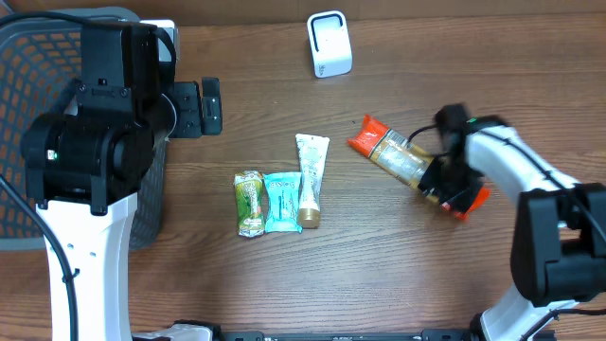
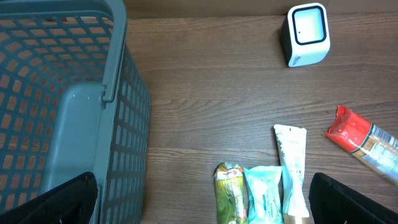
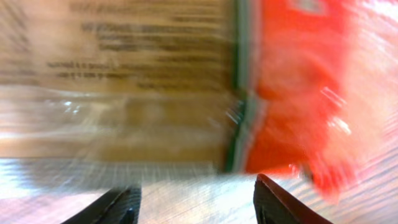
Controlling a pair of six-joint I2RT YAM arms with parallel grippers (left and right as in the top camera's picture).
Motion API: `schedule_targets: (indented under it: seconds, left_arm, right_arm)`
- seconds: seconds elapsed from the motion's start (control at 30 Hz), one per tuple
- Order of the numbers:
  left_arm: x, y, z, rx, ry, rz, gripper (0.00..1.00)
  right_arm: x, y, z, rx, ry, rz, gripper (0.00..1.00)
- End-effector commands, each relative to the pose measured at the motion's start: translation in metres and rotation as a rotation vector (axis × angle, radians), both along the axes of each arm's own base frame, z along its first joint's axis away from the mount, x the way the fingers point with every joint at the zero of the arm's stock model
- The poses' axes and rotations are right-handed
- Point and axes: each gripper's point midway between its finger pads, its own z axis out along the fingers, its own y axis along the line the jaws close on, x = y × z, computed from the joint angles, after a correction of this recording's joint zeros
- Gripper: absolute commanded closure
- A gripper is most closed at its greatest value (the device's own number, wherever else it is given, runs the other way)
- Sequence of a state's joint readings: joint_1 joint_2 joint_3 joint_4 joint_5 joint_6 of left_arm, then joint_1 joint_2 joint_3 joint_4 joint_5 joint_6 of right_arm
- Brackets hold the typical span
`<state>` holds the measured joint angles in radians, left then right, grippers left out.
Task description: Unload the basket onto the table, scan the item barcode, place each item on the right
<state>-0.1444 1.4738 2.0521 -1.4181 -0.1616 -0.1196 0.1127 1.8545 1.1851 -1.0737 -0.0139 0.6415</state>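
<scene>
A long packet [image 1: 393, 153] with red ends and a clear middle lies slanted at the table's right. My right gripper [image 1: 445, 180] is open at its lower end. In the right wrist view the packet [image 3: 186, 74] fills the frame, blurred, and its film lies beyond the two dark fingertips [image 3: 267, 193] of the right gripper [image 3: 196, 190]. The white barcode scanner [image 1: 329, 44] [image 2: 306, 34] stands at the table's far edge, well apart from the packet. My left gripper [image 1: 204, 106] [image 2: 202, 205] hovers open and holds nothing, over the table beside the basket.
A grey mesh basket [image 1: 28, 95] [image 2: 62, 93] takes up the left side. In the middle lie a green packet [image 1: 249, 202] [image 2: 230, 190], a teal packet [image 1: 282, 201] [image 2: 266, 193] and a white tube [image 1: 311, 180] [image 2: 292, 165], side by side.
</scene>
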Motion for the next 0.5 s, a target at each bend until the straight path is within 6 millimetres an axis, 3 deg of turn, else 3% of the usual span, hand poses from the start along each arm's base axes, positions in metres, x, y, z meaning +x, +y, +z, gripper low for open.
schedule_targets:
  seconds: [0.0, 0.27, 0.37, 0.47]
  left_arm:
    - [0.001, -0.002, 0.000, 0.008, 0.002, -0.011, 0.00]
    - [0.001, -0.002, 0.000, 0.008, 0.002, -0.011, 0.00]
    - [0.001, -0.002, 0.000, 0.008, 0.002, -0.011, 0.00]
    - [0.001, -0.002, 0.000, 0.008, 0.002, -0.011, 0.00]
  right_arm:
    - [0.040, 0.006, 0.031, 0.099, -0.117, 0.028, 0.43]
    - [0.105, 0.070, 0.110, 0.211, -0.388, 0.155, 0.39]
    - [0.126, 0.089, 0.122, 0.229, -0.494, 0.171, 0.36]
    - [0.143, 0.093, 0.121, 0.202, -0.551, 0.109, 0.35]
